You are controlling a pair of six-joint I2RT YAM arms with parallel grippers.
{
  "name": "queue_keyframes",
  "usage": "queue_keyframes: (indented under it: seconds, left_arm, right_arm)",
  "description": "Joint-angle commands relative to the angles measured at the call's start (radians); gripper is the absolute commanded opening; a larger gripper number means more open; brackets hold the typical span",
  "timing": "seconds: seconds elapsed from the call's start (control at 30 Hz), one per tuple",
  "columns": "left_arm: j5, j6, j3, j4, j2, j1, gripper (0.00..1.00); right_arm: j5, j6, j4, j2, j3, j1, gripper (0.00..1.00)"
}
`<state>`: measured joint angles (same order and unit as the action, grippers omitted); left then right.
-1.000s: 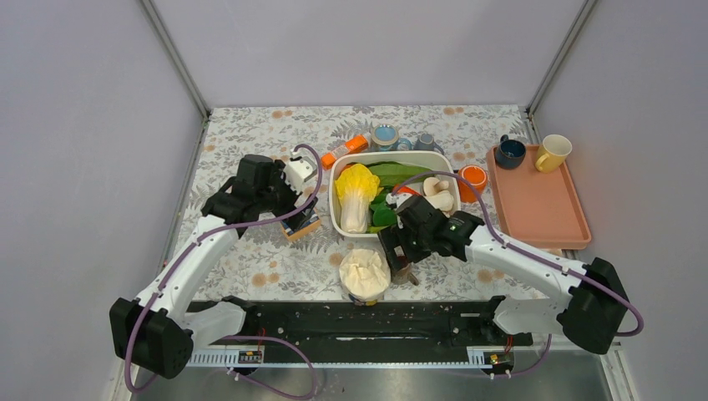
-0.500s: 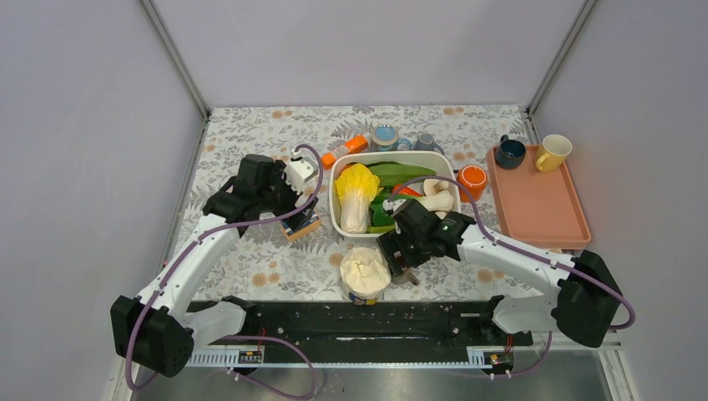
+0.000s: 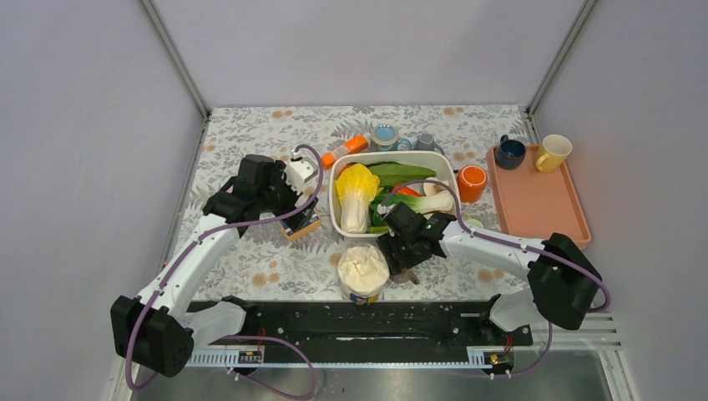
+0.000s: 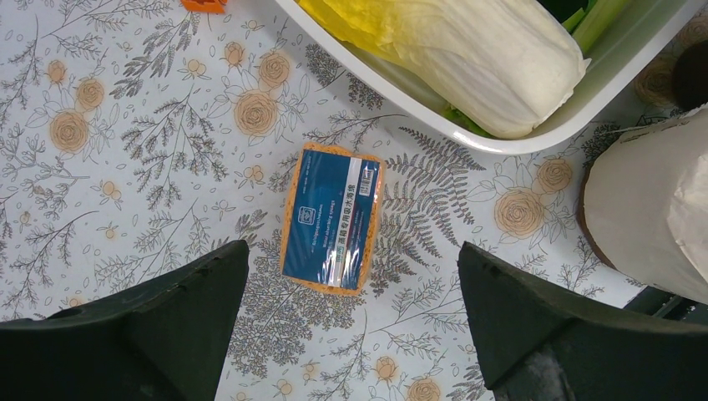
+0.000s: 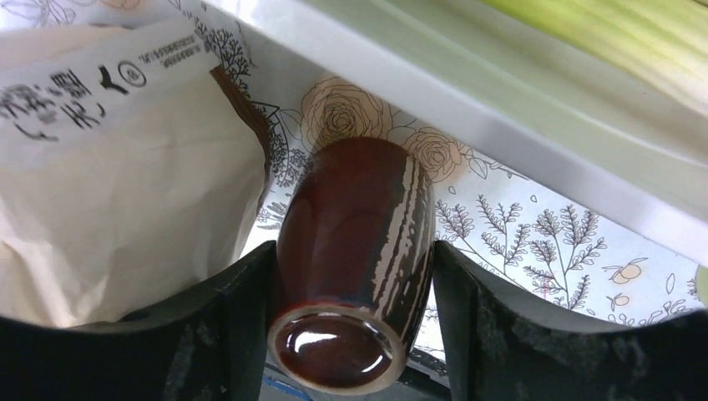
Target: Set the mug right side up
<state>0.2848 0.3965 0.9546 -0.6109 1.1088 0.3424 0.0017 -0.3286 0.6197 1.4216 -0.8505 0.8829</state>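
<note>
Clasps the brown mug [image 5: 346,209] between both fingers of the right end effector [image 5: 352,255], pads apparently touching each flank. Sits on the counter [image 5: 534,225] near centre, just right of the paper bag [image 5: 108,184], on the near side of the white tub [image 5: 501,109]. Runs lengthwise along the fingers, glazed closed end toward the wrist. Reaches in low from the right. Hangs the left end effector [image 4: 352,251] released, farther left, over a blue sponge packet [image 4: 330,217].

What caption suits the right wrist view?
Right gripper straddling a glossy brown striped ceramic mug, beside a crumpled cream paper package.

I read the mug [image 5: 351,209] between my right end effector [image 5: 352,251] as glossy glazed ceramic (the paper bag [image 5: 108,184] alongside looks matt).
</note>
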Motion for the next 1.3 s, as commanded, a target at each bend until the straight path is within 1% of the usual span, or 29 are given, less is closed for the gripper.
queue_keyframes:
  seconds: [0.0, 0.13, 0.23, 0.27, 0.3, 0.47, 0.63, 0.73, 0.8, 0.9, 0.97, 1.03, 1.07, 1.1, 1.2, 1.27]
  left_arm:
    - [0.030, 0.014, -0.002, 0.035, -0.009, -0.004, 0.99]
    - [0.031, 0.013, -0.004, 0.036, -0.008, -0.003, 0.99]
    - [0.038, 0.011, 0.003, 0.034, -0.003, -0.004, 0.99]
    - [0.046, 0.009, 0.009, 0.030, -0.002, -0.004, 0.99]
    - [0.054, 0.010, 0.018, 0.019, 0.002, -0.003, 0.99]
    - [0.115, -0.009, 0.094, -0.035, 0.020, -0.004, 0.97]
    - [0.229, -0.070, 0.181, -0.089, 0.027, -0.004, 0.94]
    - [0.341, -0.139, 0.257, -0.113, 0.031, -0.003, 0.93]
    - [0.421, -0.222, 0.324, -0.121, 0.045, -0.005, 0.90]
    - [0.585, -0.353, 0.403, -0.117, 0.072, -0.004, 0.88]
    - [0.723, -0.474, 0.417, -0.045, 0.079, -0.004, 0.89]
    - [0.847, -0.632, 0.410, 0.081, 0.094, 0.000, 0.90]
    - [0.879, -0.718, 0.403, 0.151, 0.103, 0.005, 0.90]
    - [0.892, -0.776, 0.399, 0.199, 0.113, 0.015, 0.89]
    - [0.884, -0.835, 0.389, 0.253, 0.133, 0.035, 0.87]
    - [0.895, -0.900, 0.361, 0.341, 0.130, 0.039, 0.85]
  right_arm:
    - [-0.022, -0.009, -0.048, 0.009, -0.001, 0.010, 0.57]
    - [-0.019, -0.014, -0.033, -0.024, 0.005, 0.010, 0.26]
    - [-0.007, -0.016, -0.002, -0.081, 0.001, 0.009, 0.07]
    - [0.021, -0.017, 0.012, -0.106, -0.004, 0.010, 0.01]
    - [0.038, -0.018, 0.026, -0.131, -0.012, 0.010, 0.00]
    - [0.106, -0.024, 0.049, -0.301, -0.046, 0.009, 0.00]
    - [0.108, -0.019, 0.037, -0.422, -0.106, 0.010, 0.00]
    - [0.095, -0.006, -0.040, -0.493, -0.152, 0.010, 0.00]
    - [0.095, 0.003, -0.122, -0.525, -0.175, 0.010, 0.00]
    - [0.094, 0.021, -0.259, -0.552, -0.200, 0.011, 0.00]
    - [0.077, 0.033, -0.351, -0.556, -0.213, 0.010, 0.00]
    - [0.053, 0.043, -0.422, -0.546, -0.236, 0.010, 0.00]
    - [0.048, 0.051, -0.444, -0.537, -0.250, 0.010, 0.00]
    - [0.046, 0.055, -0.462, -0.527, -0.260, 0.010, 0.00]
    - [0.027, 0.058, -0.529, -0.508, -0.272, 0.010, 0.00]
    - [0.004, 0.050, -0.577, -0.500, -0.270, 0.010, 0.00]
